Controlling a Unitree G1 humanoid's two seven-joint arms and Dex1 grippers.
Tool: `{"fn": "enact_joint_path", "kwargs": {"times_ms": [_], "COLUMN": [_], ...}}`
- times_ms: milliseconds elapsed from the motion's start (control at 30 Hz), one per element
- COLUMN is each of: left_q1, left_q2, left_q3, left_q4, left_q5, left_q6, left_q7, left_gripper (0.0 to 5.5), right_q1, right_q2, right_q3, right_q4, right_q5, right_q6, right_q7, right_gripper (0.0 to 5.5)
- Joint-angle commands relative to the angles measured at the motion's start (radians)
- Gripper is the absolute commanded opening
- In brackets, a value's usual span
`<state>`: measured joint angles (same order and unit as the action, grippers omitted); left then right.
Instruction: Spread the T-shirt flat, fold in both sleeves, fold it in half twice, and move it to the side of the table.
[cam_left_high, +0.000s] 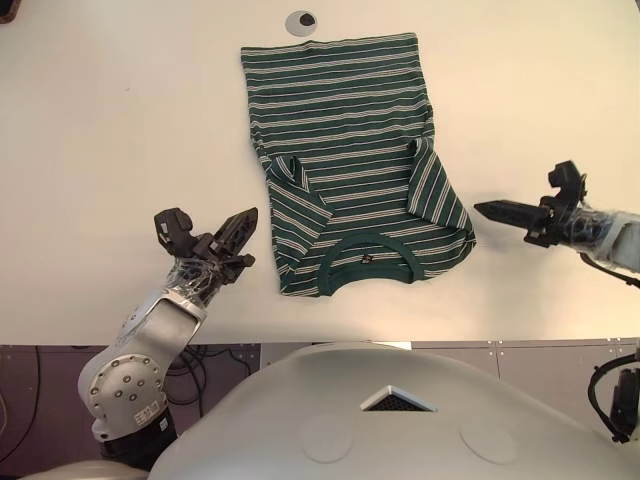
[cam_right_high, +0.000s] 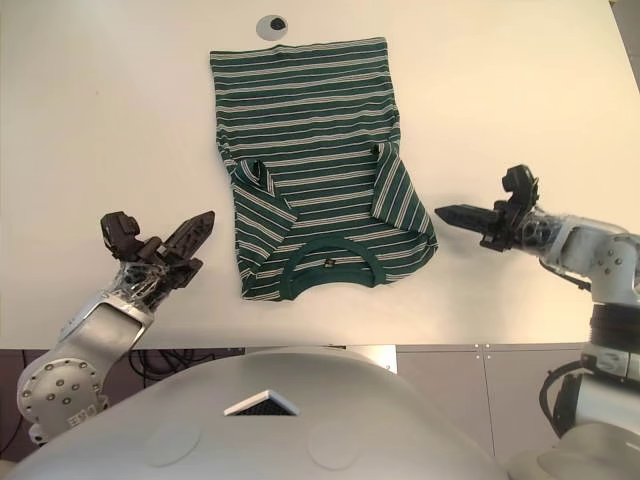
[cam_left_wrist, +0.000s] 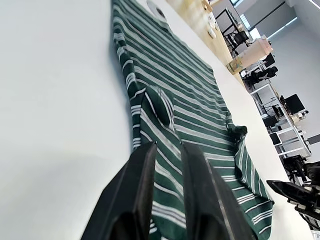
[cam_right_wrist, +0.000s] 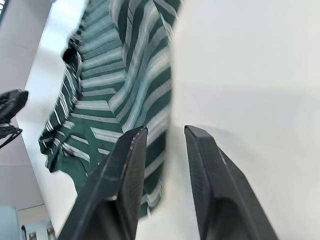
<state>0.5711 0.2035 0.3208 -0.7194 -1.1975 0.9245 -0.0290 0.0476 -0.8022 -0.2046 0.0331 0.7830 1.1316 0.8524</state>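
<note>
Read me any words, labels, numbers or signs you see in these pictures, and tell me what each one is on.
No text can be read in any of the views.
Small tag at the neck of the T-shirt: too small to read.
Round disc on the table: a dark spot, no letters to make out.

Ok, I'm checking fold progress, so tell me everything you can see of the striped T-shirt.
The dark green, white-striped knit T-shirt lies flat on the white table, its plain green neckband toward the robot, hem at the far side. Both short sleeves are folded in over the body, slightly rumpled. Only the table touches it; the black left hand and right hand sit apart at either side.
</note>
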Motion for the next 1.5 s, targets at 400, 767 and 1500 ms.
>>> {"fn": "enact_joint_path", "kwargs": {"times_ms": [400,767,1500], "left_q1": [0.175,0.189,0.185], "left_q2": [0.226,0.192,0.202], "left_q3": [-0.049,-0.131,-0.187], "left_q4": [0.018,0.037,0.065], "left_q5": [-0.125,-0.126,-0.036], "left_q6": [0.088,0.030,-0.044], "left_q7": [-0.009,0.024,-0.031], "left_gripper": [0.97,2.57,0.40], "right_q1": [0.209,0.192,0.155], "right_q2": [0.130,0.116,0.104], "right_q3": [-0.069,-0.080,-0.049], "right_q4": [-0.188,-0.224,-0.139], "right_q5": [0.067,0.096,0.053], "right_q6": [0.050,0.092,0.029], "right_q7": [-0.114,-0.143,-0.078], "right_gripper": [1.39,1.16,0.00]}}
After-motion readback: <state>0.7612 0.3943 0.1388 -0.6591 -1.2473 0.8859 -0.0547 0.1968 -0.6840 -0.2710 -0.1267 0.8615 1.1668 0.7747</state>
